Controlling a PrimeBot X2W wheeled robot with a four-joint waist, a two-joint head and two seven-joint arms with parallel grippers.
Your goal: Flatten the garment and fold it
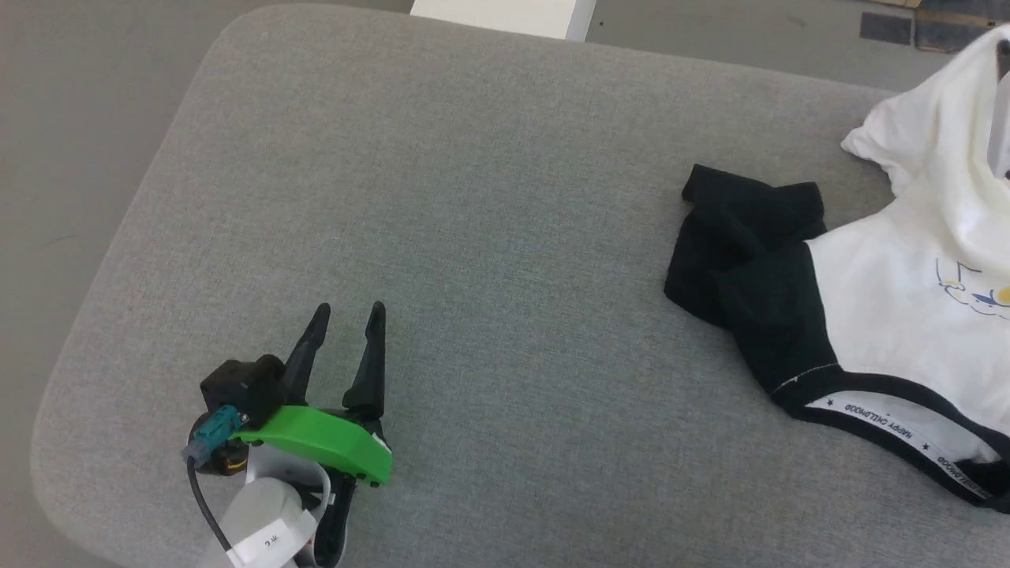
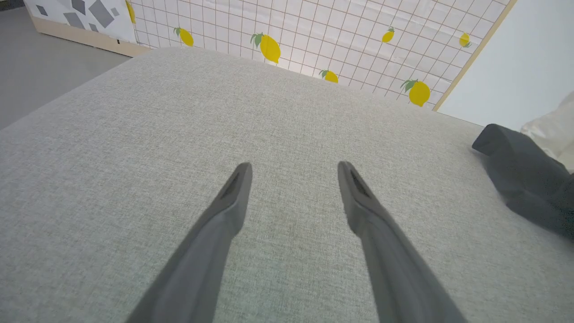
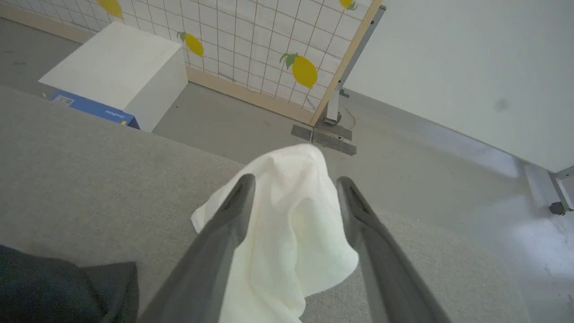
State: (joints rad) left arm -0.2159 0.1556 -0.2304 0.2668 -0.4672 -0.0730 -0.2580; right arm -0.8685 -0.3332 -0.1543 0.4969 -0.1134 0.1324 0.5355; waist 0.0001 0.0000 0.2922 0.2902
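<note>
Garment [image 1: 884,315] lies crumpled at the table's [image 1: 473,197] right end, one black sleeve [image 1: 742,252] bunched leftward, not yet flattened. Right gripper [image 3: 294,179] — jaws wide — straddles a raised white fold, apparently placed to work an edge for spreading. Left gripper [image 1: 349,309] — also wide, empty — hovers over bare table, well apart from the cloth.

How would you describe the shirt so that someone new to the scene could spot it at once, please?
Start from the grey padded table and look to its right end. There lies the shirt, crumpled. Unlike the dark-fingered left gripper at the other end, it is cloth: white body, black sleeve bunched toward the table's middle, black lettered neck trim, small blue-and-yellow print.
</note>
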